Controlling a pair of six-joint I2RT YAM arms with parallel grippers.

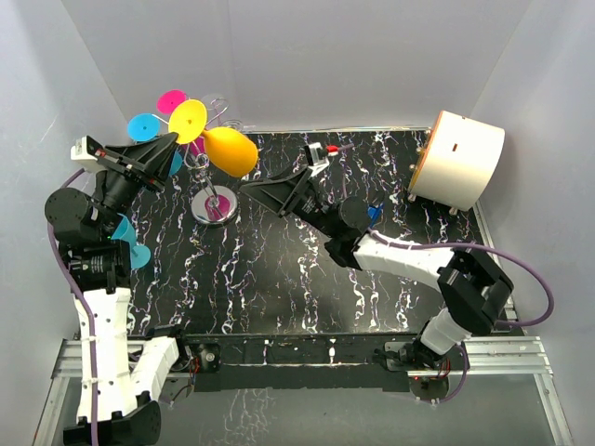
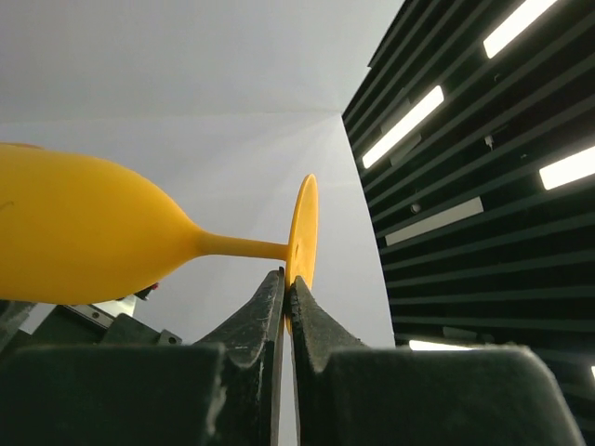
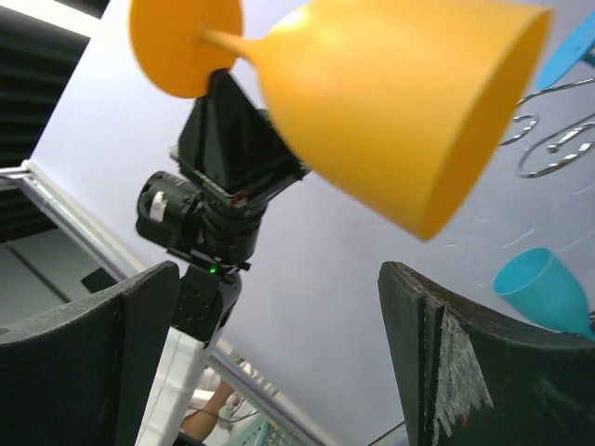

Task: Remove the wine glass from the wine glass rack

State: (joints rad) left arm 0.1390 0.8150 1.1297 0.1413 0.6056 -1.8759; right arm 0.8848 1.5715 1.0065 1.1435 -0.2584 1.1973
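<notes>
Left gripper (image 1: pixel 174 141), in the upper left of the top view, is clamped on the round foot of the yellow wine glass (image 1: pixel 228 150), which lies on its side in the air with its bowl pointing right. It hangs above the shiny disc base of the wine glass rack (image 1: pixel 215 207), just beside the hook arms; whether it touches the wire cannot be told. The right gripper (image 1: pixel 246 186) sits just below the bowl over the black marbled table (image 1: pixel 279 279), and a white drum (image 1: pixel 457 160) stands at the upper right. From the left wrist, the left gripper (image 2: pixel 286 281) has its fingers pressed together on the foot's edge, the wine glass (image 2: pixel 84 237) stretching left. From the right wrist, the right gripper (image 3: pixel 279 274) is spread wide, and the wine glass (image 3: pixel 400 111) fills the top of the frame, with the rack's curled wire (image 3: pixel 558 149) at the right edge above a blue glass (image 3: pixel 544 288).
</notes>
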